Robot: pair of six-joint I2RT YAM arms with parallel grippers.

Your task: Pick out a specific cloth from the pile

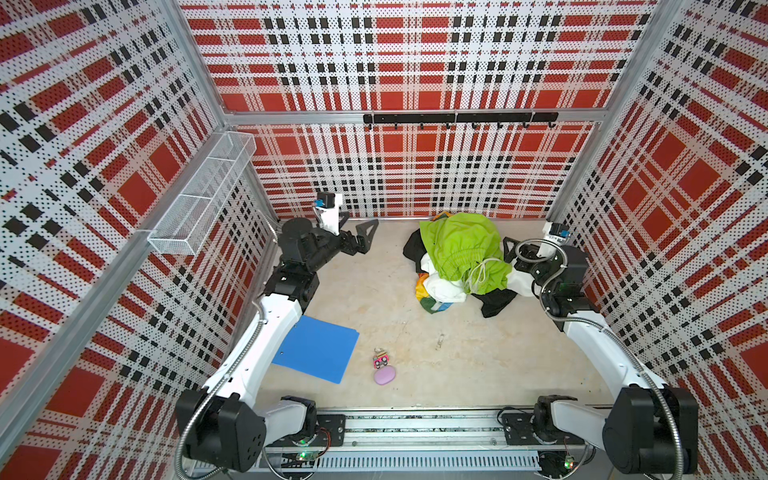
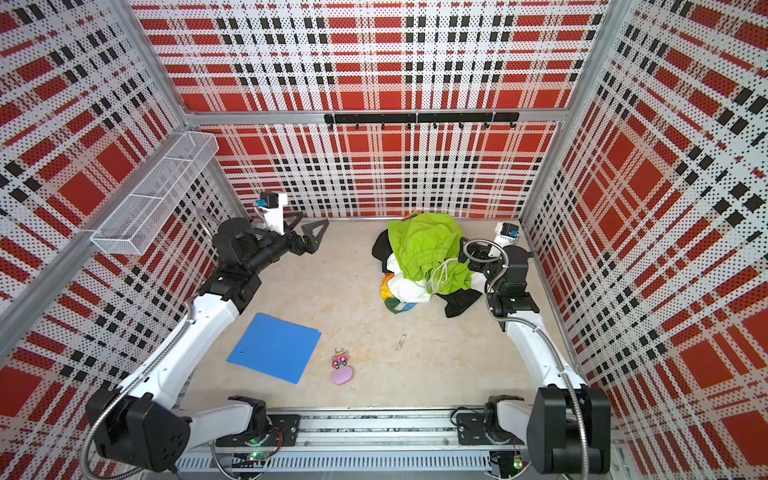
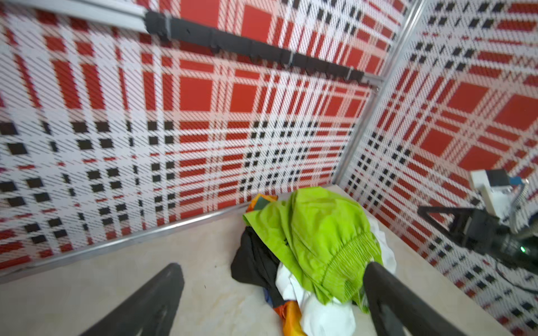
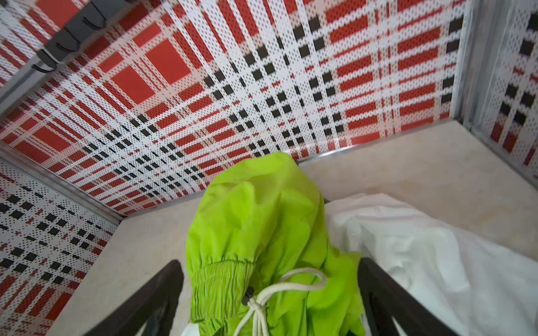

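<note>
The pile (image 1: 461, 257) (image 2: 428, 257) lies at the back right of the floor in both top views. A lime-green garment (image 4: 256, 218) with white drawstrings tops it, over white (image 4: 407, 250) and black (image 3: 256, 261) garments. The cloth shows only as rainbow patches poking out: at the pile's near-left foot (image 1: 430, 299) (image 2: 395, 305), and as an orange fold (image 3: 291, 317). My left gripper (image 1: 365, 235) (image 3: 273, 267) hangs open and empty, well left of the pile. My right gripper (image 1: 510, 249) (image 4: 270, 263) is open at the pile's right side. Its fingers are still short of the green garment's elastic band.
A blue folder (image 1: 318, 349) lies near the left arm. A small toy car (image 1: 380, 359) and a lilac pebble-shaped object (image 1: 384, 375) sit at front centre. A wire basket (image 1: 203, 191) hangs on the left wall, a black hook rail (image 1: 457, 118) on the back wall.
</note>
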